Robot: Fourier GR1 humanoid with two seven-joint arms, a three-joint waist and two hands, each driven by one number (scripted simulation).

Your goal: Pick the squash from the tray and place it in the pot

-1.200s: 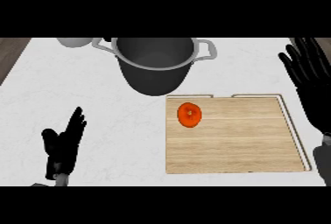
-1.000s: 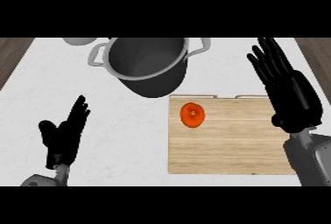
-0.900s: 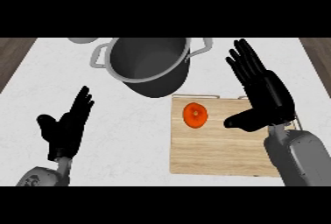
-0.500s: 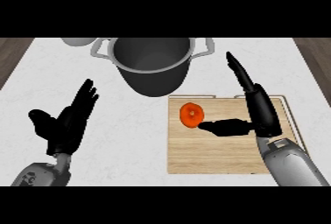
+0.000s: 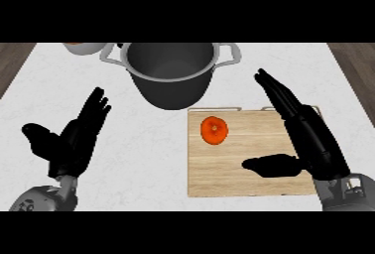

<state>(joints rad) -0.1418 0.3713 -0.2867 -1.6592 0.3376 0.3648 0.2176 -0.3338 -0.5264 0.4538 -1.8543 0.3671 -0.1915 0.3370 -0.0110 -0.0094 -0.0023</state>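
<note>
Squash on wooden tray, pot just behind, right hand spread open beside it, left hand open.

No readable text from my station.
I find no lettering, label, brand, number or sign on the wooden tray, the grey pot, the orange squash or the white counter.

A white counter top with faint grey marks fills the view, with brown wood floor at both sides.
</note>
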